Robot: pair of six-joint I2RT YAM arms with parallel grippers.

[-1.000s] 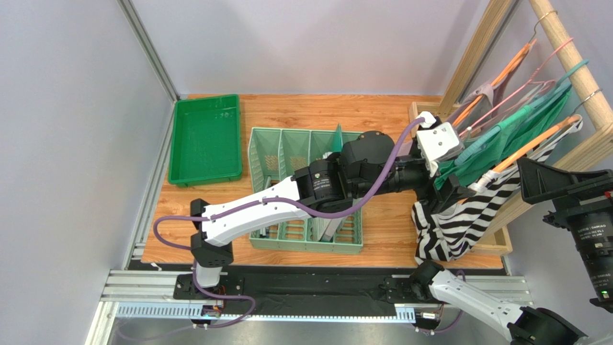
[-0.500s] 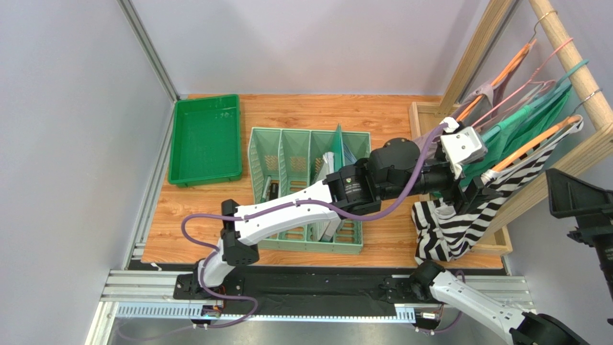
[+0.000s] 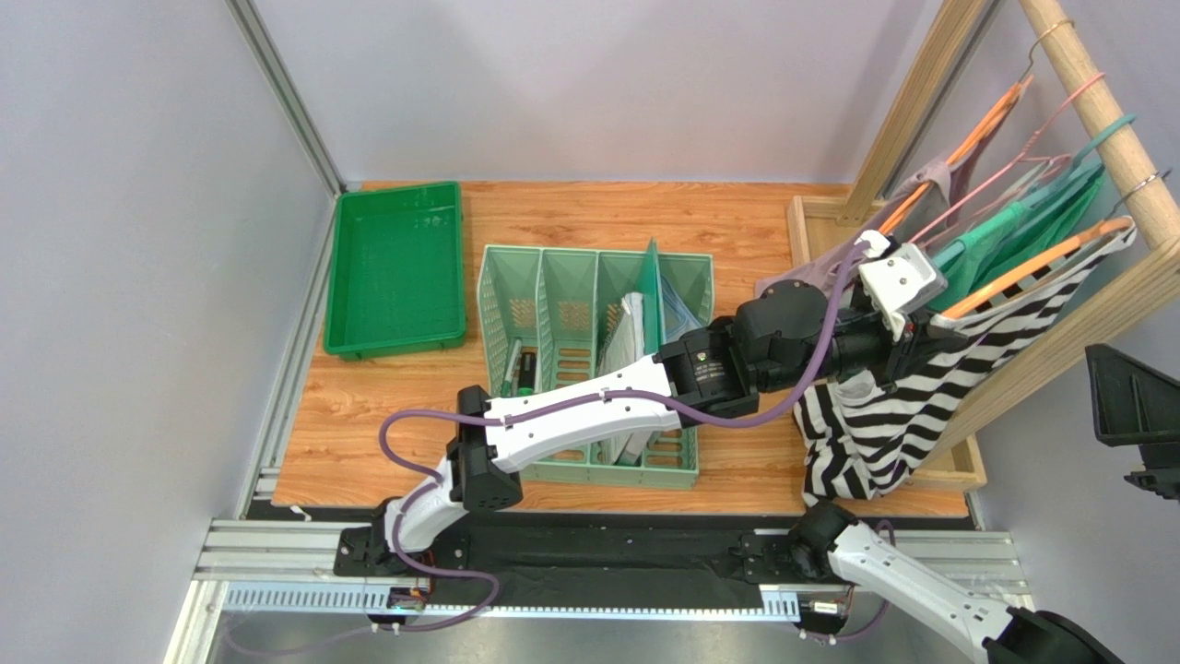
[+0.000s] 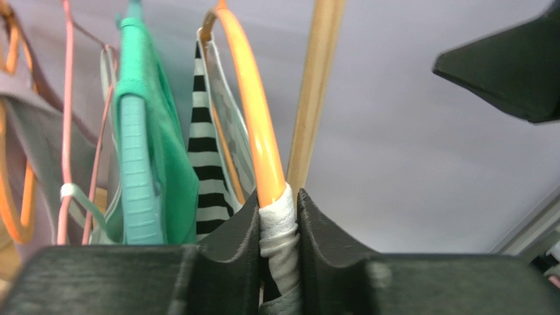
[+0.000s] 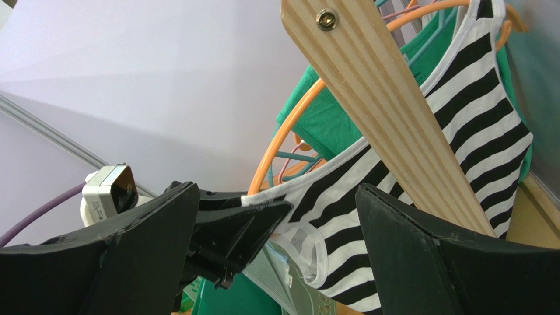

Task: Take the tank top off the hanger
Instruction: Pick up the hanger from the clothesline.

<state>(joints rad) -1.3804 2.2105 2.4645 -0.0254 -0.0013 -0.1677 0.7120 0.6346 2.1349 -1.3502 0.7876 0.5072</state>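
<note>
Black R gripper (image 5: 277, 190) spread wide, empty, just beside wooden rack post (image 5: 394, 118). L gripper (image 4: 277, 210) clamps white strap (image 4: 279, 230) of striped tank top (image 3: 887, 415) at tip of orange hanger (image 4: 253, 118); top on hanger, hung from rail (image 3: 1094, 97).

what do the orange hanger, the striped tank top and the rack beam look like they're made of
The orange hanger looks like plastic or coated wire: smooth, glossy, evenly coloured. The striped tank top looks like soft knit fabric: it drapes and bunches. The rack beam looks like pale plywood: layered lines, matt.
</note>
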